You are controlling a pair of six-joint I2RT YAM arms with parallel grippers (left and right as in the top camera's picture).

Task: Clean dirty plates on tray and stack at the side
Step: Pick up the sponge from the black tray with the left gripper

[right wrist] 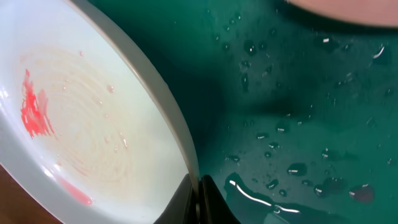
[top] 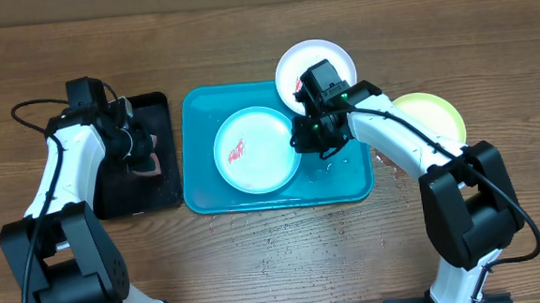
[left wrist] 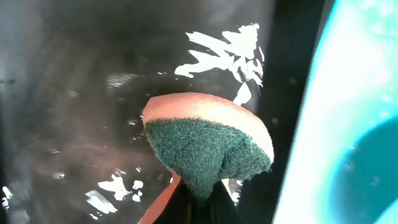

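The turquoise tray [top: 347,186] lies mid-table. The pale blue plate [top: 256,149], with a red smear left of its middle, lies in it. My right gripper [top: 305,138] is shut on this plate's right rim. In the right wrist view the fingers [right wrist: 198,194] pinch the rim, and the plate [right wrist: 93,124] looks whitish with red smears. The white plate [top: 316,57], smeared red, overlaps the tray's far right corner. The pale yellow plate [top: 435,115] lies on the table to the right, partly under my right arm. My left gripper [top: 138,145] is shut on a sponge [top: 150,162].
The sponge [left wrist: 208,137], orange with a green scouring face, hangs over the wet black tray [left wrist: 74,74], which lies left of the turquoise tray [left wrist: 373,74]. The black tray also shows in the overhead view [top: 113,194]. Water drops lie on the turquoise tray floor [right wrist: 298,93].
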